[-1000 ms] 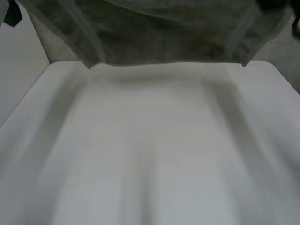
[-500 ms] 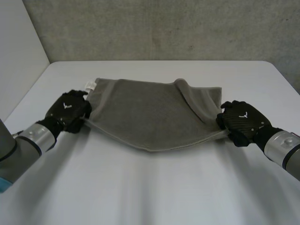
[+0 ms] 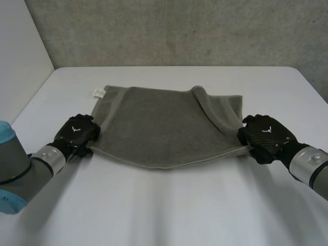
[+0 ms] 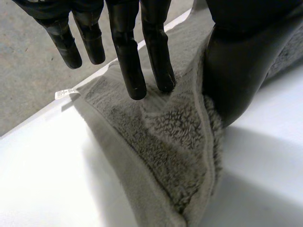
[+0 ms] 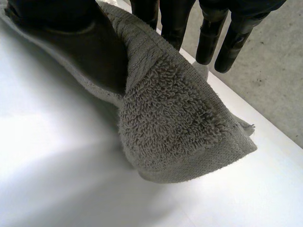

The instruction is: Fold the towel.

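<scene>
1. Soft, even light fell from above onto the bench (image 3: 169,205), which looked bright white in the head view.
2. The wall (image 3: 169,31) behind it was dimmer and grey.
3. The towel (image 3: 154,123) cast a narrow, soft-edged shadow along its near edge.
4. In the left wrist view the bench glared almost pure white beside the towel's dark shadow, and a faint sheen ran along the fingers (image 4: 127,52) of the left robot hand (image 4: 236,66).
5. In the right wrist view a broad grey shadow lay under the towel's hanging corner.
</scene>
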Available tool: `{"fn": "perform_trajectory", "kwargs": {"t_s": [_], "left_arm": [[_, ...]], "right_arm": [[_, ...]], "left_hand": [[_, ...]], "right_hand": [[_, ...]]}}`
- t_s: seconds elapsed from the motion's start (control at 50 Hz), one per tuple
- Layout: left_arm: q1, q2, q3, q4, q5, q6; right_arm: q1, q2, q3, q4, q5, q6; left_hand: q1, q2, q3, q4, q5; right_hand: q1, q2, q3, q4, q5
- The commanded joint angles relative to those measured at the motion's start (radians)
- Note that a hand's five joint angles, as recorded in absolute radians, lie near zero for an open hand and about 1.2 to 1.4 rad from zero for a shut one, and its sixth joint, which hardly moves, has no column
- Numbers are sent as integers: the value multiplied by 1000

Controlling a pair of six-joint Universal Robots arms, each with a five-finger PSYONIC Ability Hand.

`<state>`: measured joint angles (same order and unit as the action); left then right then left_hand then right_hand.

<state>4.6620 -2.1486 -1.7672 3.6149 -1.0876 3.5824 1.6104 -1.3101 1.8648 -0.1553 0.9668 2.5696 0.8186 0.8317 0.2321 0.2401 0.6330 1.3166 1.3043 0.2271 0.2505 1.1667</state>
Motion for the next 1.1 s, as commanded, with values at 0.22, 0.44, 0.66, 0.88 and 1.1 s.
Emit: {"fn": "perform_trajectory", "kwargs": {"t_s": [0.22,0.44,0.66,0.88,1.1], "left_arm": [[1,53,3,-16,-20,-2],[29,199,-64,-24,-18,-16],[30,200,-67,-35,-17,-16],[29,200,-67,-35,-15,-14],[38,332,-54,-139,-6,-17]], "right_arm": [[-9,-11,-12,48,12,1],[14,23,-22,71,93,-19],[13,63,-39,71,144,-20],[8,40,-38,74,142,-19],[2,-155,-75,135,133,-20]], "left_hand": [[578,565,-58,-66,589],[578,565,-58,-66,589],[578,565,-58,-66,589],[578,565,-58,-66,589],[578,565,-58,-66,589]], "right_hand": [[80,92,-53,-76,55],[-66,-54,-53,-76,-91],[-304,-292,-53,-76,-328],[51,64,-53,-76,27],[80,92,-53,-76,55]]}}
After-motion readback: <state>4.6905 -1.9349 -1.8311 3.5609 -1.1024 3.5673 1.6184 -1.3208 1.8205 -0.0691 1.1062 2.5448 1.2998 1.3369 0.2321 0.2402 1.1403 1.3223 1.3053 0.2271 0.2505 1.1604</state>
